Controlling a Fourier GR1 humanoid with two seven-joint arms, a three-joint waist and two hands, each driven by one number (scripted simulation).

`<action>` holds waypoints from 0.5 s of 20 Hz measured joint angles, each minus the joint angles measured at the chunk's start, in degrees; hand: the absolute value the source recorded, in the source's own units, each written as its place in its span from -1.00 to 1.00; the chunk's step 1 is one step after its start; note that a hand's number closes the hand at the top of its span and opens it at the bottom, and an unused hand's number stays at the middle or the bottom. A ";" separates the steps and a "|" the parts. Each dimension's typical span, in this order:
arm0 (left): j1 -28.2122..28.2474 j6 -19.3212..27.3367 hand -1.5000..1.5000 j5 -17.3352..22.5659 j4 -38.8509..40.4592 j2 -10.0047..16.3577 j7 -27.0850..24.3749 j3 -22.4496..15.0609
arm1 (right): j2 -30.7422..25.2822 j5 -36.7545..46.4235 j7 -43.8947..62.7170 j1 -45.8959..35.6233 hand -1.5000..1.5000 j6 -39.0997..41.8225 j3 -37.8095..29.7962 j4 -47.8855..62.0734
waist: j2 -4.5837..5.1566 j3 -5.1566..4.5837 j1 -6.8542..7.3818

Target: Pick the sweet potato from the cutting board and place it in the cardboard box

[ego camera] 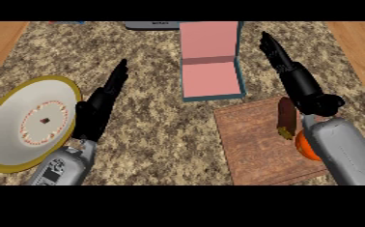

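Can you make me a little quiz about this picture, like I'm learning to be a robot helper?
1. True or false: the sweet potato is lying on the cutting board.
2. Pick one: what sits just beside the left hand? A) a plate B) a kettle C) a banana
3. Which hand is nearer to the sweet potato?

Key: 1. True. 2. A. 3. The right hand.

sweet potato (287, 116) on cutting board (257, 146), box (209, 71) beyond
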 measured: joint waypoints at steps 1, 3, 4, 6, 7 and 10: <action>0.80 0.22 0.00 -0.63 0.15 0.41 -0.39 0.38 | -0.68 -0.88 0.23 0.81 -1.00 0.76 -1.13 -0.39 | 0.08 -0.04 0.12; 1.98 0.71 0.00 -1.65 0.92 3.25 -0.56 2.73 | -1.37 -3.17 0.23 3.09 -1.00 1.70 -3.30 0.30 | 0.23 -0.09 0.31; 2.88 1.21 0.00 -2.28 1.56 5.00 -0.76 4.18 | -1.90 -4.73 0.40 4.41 -1.00 2.33 -4.66 0.96 | 0.28 -0.09 0.41; 4.45 2.76 0.00 -4.07 3.32 8.92 -0.81 7.41 | -2.51 -8.06 1.09 7.44 -1.00 3.45 -7.16 2.52 | 0.36 -0.07 0.47; 4.82 3.00 0.00 -4.43 3.81 9.59 -0.58 7.81 | -5.97 -4.07 0.63 7.37 -1.00 3.79 -5.82 2.51 | 0.29 -0.44 0.92; 6.68 3.83 0.00 -5.17 6.17 11.88 -0.81 9.99 | -13.16 6.51 -1.95 10.82 -1.00 2.40 -2.38 4.60 | 0.53 -0.52 0.97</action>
